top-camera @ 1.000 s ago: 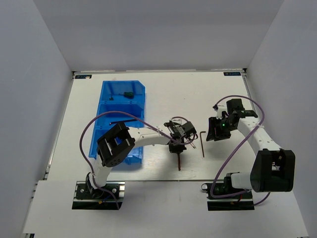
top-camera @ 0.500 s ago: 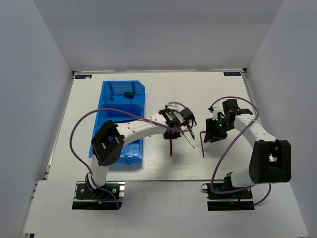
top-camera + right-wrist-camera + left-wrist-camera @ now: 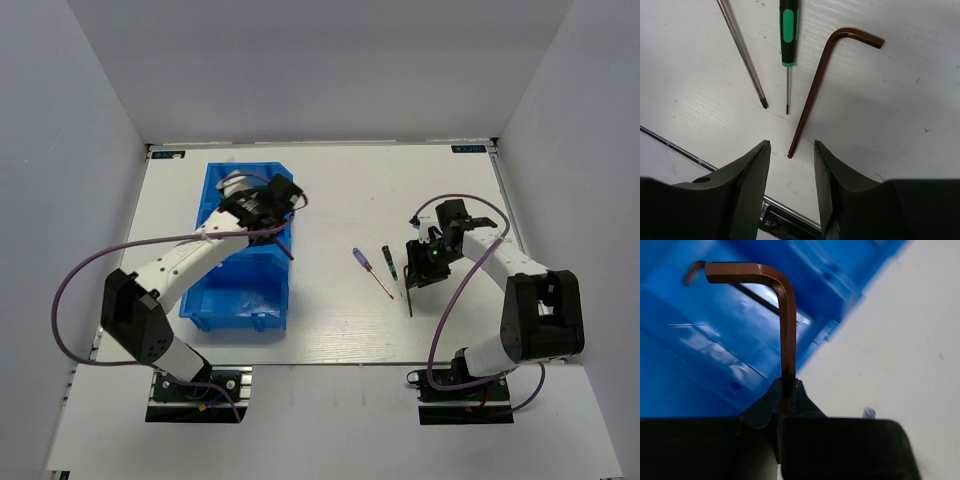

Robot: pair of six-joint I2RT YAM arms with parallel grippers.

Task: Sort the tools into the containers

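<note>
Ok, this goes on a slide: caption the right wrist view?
Open right gripper poised over the end of a brown hex key lying beside a green-handled screwdriver and a second screwdriver.

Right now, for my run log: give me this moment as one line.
left tool: shut on hex key, over blue bin | right tool: open, above second hex key lying on table

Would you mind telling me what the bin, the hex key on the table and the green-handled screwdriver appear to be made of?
The bin is probably plastic: translucent blue with glossy highlights. The hex key is likely steel with a dark reddish-brown coating, faintly shiny along its edge. The screwdriver has a bare silvery metal shaft; its handle looks like green and black plastic or rubber.
</note>
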